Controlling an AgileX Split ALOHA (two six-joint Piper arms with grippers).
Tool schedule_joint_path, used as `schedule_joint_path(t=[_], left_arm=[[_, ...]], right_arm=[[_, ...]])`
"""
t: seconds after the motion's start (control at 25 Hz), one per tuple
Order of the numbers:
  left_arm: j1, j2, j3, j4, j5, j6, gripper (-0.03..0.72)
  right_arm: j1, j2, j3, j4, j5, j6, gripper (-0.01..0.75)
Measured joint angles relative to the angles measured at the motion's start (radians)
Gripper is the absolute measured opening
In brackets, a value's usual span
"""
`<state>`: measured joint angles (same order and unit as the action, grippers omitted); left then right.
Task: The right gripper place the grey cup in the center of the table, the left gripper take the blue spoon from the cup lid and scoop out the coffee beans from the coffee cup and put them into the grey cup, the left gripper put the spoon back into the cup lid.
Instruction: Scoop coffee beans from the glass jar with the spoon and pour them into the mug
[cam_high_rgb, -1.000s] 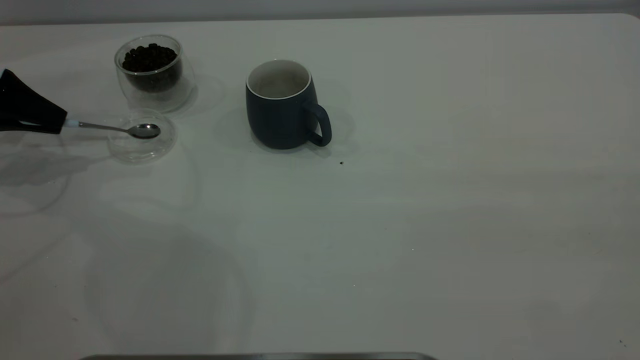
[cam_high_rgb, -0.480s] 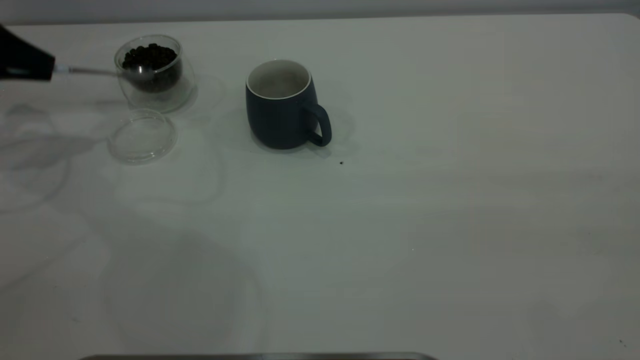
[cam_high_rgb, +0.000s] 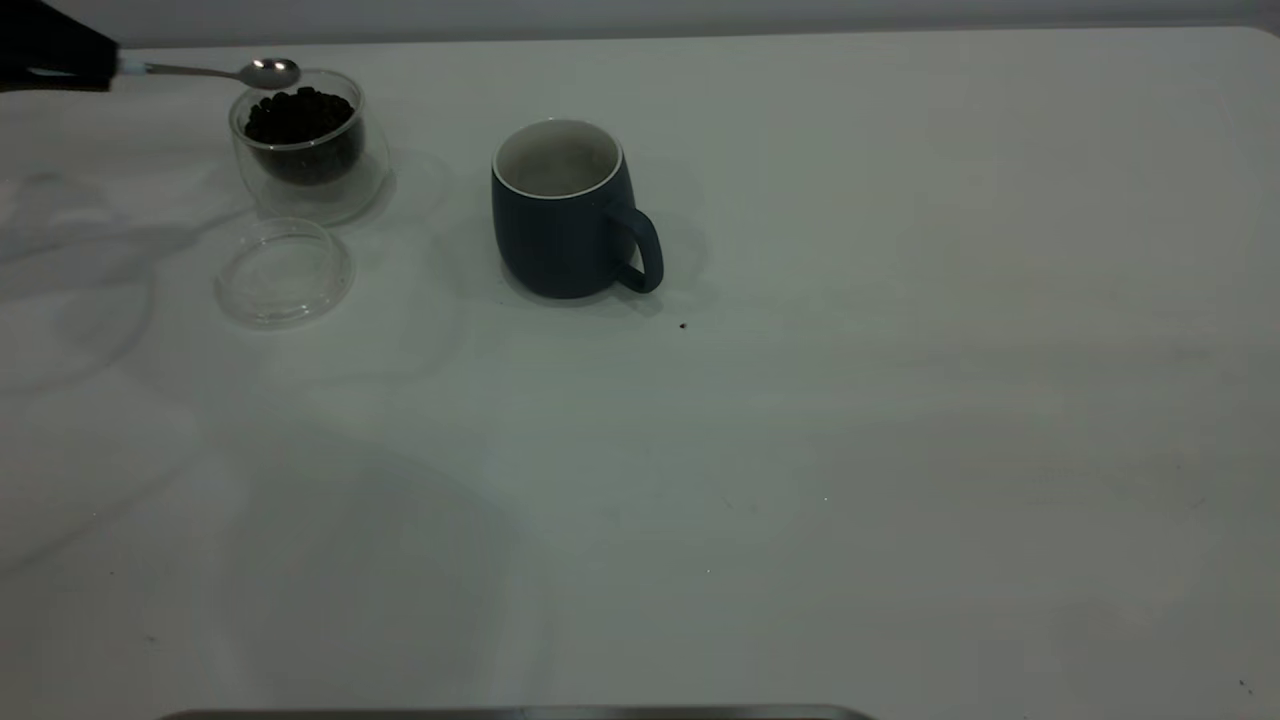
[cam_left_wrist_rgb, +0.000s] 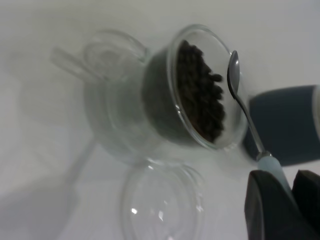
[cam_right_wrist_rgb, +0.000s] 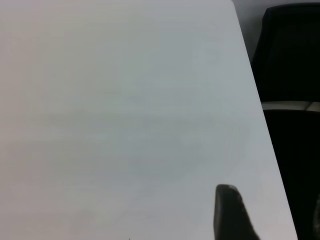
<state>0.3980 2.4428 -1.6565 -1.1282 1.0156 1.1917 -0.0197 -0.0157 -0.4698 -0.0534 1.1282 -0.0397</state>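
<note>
The left gripper (cam_high_rgb: 100, 68) sits at the far left edge of the table (cam_high_rgb: 800, 450), shut on the blue spoon's pale handle (cam_left_wrist_rgb: 270, 165). The blue spoon (cam_high_rgb: 268, 72) sticks out level, and its empty bowl hovers just above the far rim of the coffee cup (cam_high_rgb: 305, 150). The coffee cup holds many coffee beans (cam_left_wrist_rgb: 200, 100). The clear cup lid (cam_high_rgb: 285, 272) lies bare in front of the coffee cup. The grey cup (cam_high_rgb: 565, 210) stands upright near the middle, handle toward the right. The right gripper (cam_right_wrist_rgb: 272, 212) is parked, one finger (cam_right_wrist_rgb: 227, 215) above the table's edge, nothing held.
One stray dark bean (cam_high_rgb: 683, 325) lies on the table just right of the grey cup. A black object (cam_right_wrist_rgb: 292, 55) stands beyond the table edge in the right wrist view. A dark strip (cam_high_rgb: 520, 713) runs along the near edge.
The left gripper has lifted the spoon out of the cup lid and carried it up and away, so its bowl now hangs over the coffee cup's far rim. The lid is left bare.
</note>
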Motion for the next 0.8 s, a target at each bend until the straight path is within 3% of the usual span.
schedule_joint_path(t=[0.32,0.8], left_arm=[[-0.061,0.008,0.000,-0.003,-0.139,0.031,0.128],[-0.069,0.058,0.000,-0.011,-0.135,-0.006,0.128]], right_arm=[[0.000,0.000,0.000,0.000,0.000,0.000,0.364],[0.000,0.000,0.000,0.000,0.000,0.000,0.364]])
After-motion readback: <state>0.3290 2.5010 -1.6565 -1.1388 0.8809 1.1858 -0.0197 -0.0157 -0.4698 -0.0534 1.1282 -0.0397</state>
